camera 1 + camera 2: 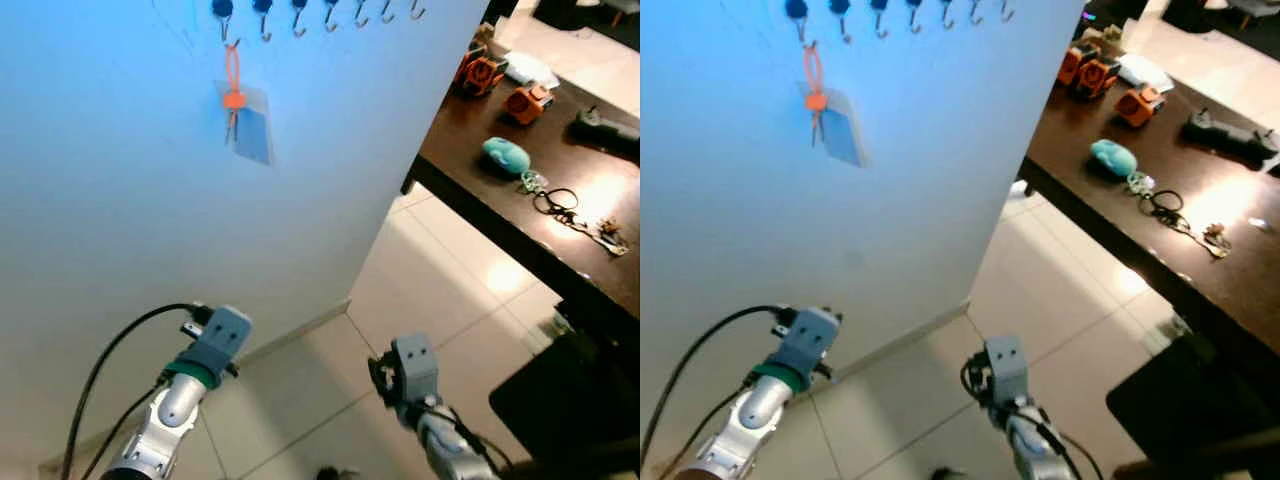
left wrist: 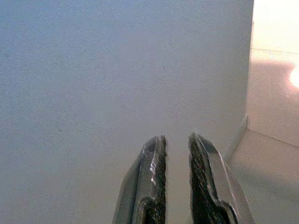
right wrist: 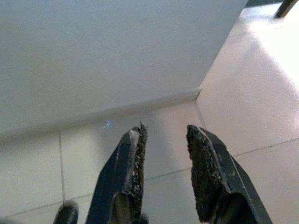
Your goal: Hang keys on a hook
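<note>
Both arms hang low in front of you, empty-handed.

Your left gripper [image 2: 176,158] points at the white wall [image 1: 120,240] with its fingers a narrow slit apart; your right gripper [image 3: 164,154] faces the tiled floor [image 3: 261,93], fingers parted a little wider, holding nothing. Farther off, an orange key tag [image 1: 233,97] already hangs from a hook in the hook row [image 1: 330,14]. More keys [image 1: 575,212] lie on the dark table [image 1: 480,190] at far right.
</note>
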`<state>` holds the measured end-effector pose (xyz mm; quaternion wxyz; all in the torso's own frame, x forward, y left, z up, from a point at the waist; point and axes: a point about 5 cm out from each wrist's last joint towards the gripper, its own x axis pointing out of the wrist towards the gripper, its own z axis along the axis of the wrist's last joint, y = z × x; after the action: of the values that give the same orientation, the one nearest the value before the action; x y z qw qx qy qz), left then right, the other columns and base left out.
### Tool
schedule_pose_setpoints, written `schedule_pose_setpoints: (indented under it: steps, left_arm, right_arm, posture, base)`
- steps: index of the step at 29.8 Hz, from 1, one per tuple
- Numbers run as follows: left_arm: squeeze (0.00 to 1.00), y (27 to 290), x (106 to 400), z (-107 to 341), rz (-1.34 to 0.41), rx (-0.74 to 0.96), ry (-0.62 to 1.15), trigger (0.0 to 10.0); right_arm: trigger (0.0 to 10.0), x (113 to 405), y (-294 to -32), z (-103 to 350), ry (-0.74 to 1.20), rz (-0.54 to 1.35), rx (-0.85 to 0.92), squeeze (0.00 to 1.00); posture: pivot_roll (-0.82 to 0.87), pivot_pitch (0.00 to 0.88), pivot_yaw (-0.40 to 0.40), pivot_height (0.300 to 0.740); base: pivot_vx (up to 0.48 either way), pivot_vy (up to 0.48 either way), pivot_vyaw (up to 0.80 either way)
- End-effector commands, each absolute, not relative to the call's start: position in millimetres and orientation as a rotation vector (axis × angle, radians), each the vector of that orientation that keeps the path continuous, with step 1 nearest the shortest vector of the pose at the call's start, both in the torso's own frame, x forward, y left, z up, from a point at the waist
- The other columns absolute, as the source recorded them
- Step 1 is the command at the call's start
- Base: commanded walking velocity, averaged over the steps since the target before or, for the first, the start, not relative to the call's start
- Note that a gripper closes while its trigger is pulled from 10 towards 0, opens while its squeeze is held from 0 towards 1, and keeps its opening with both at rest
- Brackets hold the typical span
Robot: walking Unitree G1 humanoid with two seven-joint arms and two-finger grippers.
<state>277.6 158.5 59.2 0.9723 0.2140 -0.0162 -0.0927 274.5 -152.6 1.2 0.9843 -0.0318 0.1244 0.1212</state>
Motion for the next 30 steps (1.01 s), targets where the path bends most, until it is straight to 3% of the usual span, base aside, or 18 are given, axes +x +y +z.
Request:
schedule_pose_setpoints:
  steps: [1,4,9,13,21,30]
  left_arm:
    - [0.0,159,275,73,-0.191,0.42,-0.078,10.0]
    - [0.0,164,262,94,-0.193,0.405,-0.133,10.0]
    - [0.0,164,262,96,-0.194,0.38,-0.123,10.0]
    - [0.0,144,282,102,-0.179,0.295,-0.127,10.0]
    - [0.0,97,300,157,-0.263,0.183,-0.248,10.0]
    - [0.0,86,304,165,-0.295,0.137,-0.241,10.0]
  right_arm:
    - [10.0,280,-158,16,0.146,0.221,-0.048,0.0]
    - [10.0,284,-160,44,-0.022,0.204,-0.014,0.0]
    - [10.0,282,-164,46,-0.039,0.191,-0.016,0.0]
    - [10.0,283,-169,32,0.041,0.151,-0.051,0.0]
    - [10.0,291,-164,47,0.005,0.149,-0.011,0.0]
    - [10.0,294,-164,47,-0.002,0.143,-0.016,0.0]
  posture:
    - [-0.05,0.088,-0.028,0.74]
    - [-0.05,0.09,-0.029,0.74]
    - [-0.05,0.091,-0.032,0.74]
    - [-0.06,0.088,-0.032,0.74]
    - [-0.07,0.081,-0.033,0.74]
    - [-0.08,0.078,-0.025,0.74]
  base:
    - [0.0,0.0,0.0]
    - [0.0,0.0,0.0]
    - [0.0,0.0,0.0]
    - [0.0,0.0,0.0]
    - [0.0,0.0,-0.8]
    - [0.0,0.0,-0.8]
